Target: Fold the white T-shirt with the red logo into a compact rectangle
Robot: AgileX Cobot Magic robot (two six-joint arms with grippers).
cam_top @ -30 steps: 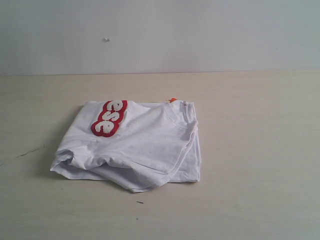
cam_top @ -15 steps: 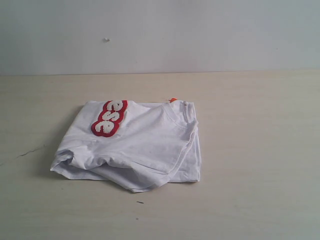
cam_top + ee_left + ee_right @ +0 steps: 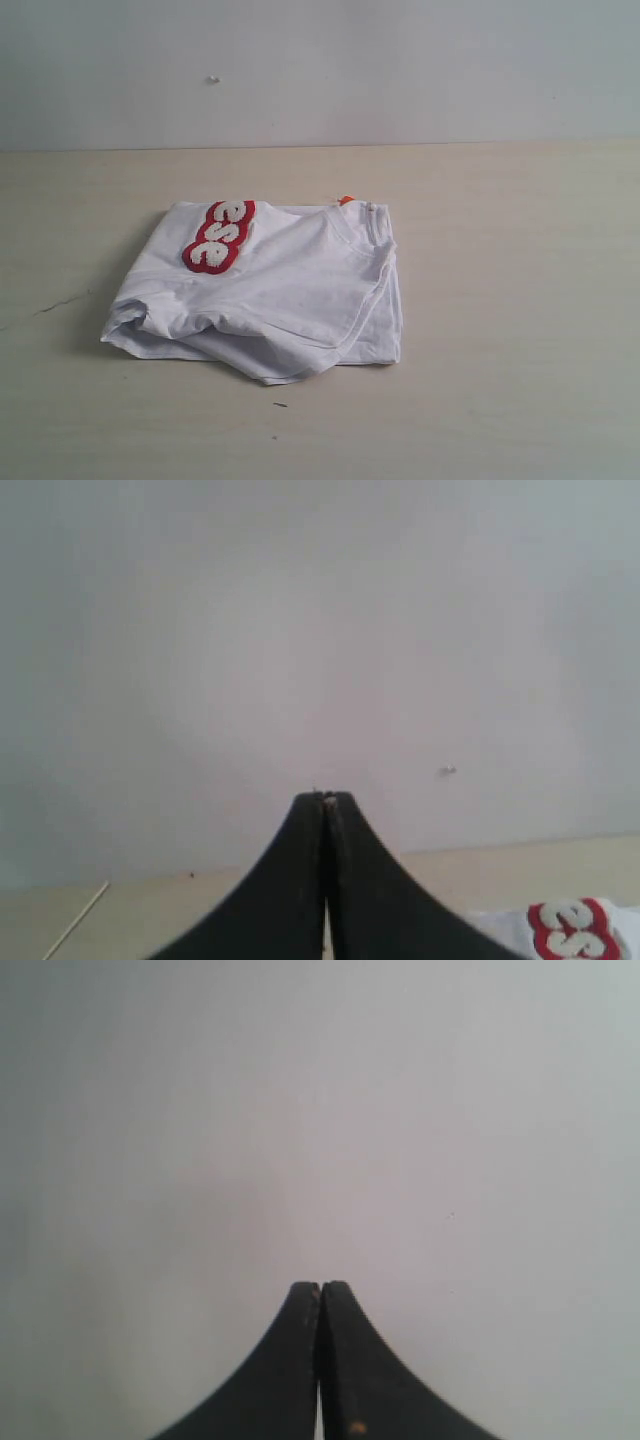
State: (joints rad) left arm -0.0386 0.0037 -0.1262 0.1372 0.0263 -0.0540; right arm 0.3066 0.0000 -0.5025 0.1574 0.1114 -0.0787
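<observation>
No shift — T-shirt [image 3: 275, 290] beyond left claw [image 3: 326, 802]

Thin white cotton T-shirt [image 3: 270, 295]: plain white, unpatterned, greyish in the shadowed folds. Fuzzy bubble-letter logo strip [image 3: 218, 235] on the chest: white letters inside a thick red outline, red and white alike in exterior and left wrist views. Small fabric tag [image 3: 346, 200] at the ribbed neck: bright orange. Flat tabletop [image 3: 520, 300]: pale beige, faintly streaked, marked by a thin dark line [image 3: 50, 305] and a dark speck [image 3: 279, 405]. Back wall [image 3: 420, 70]: pale grey-white, plain, bearing one small greyish mark [image 3: 213, 79]. Curved matte left gripper [image 3: 326, 800] and right gripper [image 3: 320, 1286]: black throughout, with a tiny tan fleck on the right one.
</observation>
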